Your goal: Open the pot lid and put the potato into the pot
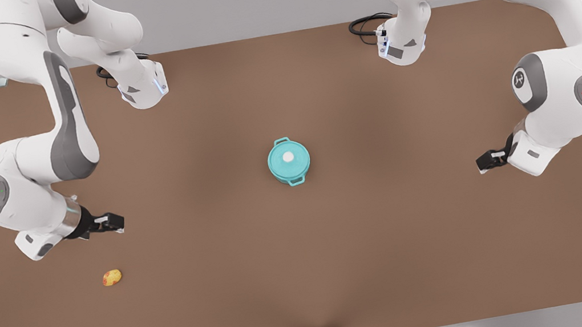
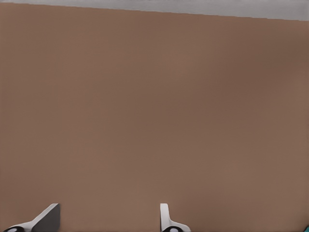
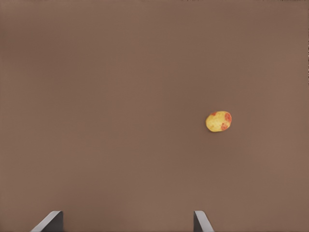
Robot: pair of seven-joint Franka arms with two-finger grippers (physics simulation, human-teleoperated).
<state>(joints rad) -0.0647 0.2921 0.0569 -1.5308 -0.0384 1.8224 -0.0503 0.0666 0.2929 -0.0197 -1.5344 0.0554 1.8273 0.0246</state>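
Brown bench [image 1: 308, 276] underneath everything. Teal pot [image 1: 297, 179] near the middle of it, two loop handles on opposite sides of the rim. Pot lid [image 1: 283, 166] seated flat on the pot, closing it completely.

Right end effector [image 1: 118, 221] well off to the pot's side toward the front view's left, fingers spread wide, empty; same wide gap in its own wrist view [image 3: 125, 217]. Left end effector [image 1: 480, 164] well apart from the pot on the opposite side, toward the front view's right, also spread and empty [image 2: 108, 212], waiting.

Potato [image 1: 112, 277] lying on the bench far from the pot, past the right end effector and nearer the camera, loose and untouched [image 3: 219, 121]. White knob [image 1: 288, 157] at the lid's centre.

Judged as the very start: lid on, nothing grasped, neither step done. Next move probably calls for bringing one end effector over the pot, closing narrowly on the knob and lifting straight up before setting the lid aside. Right end effector better placed for the potato.
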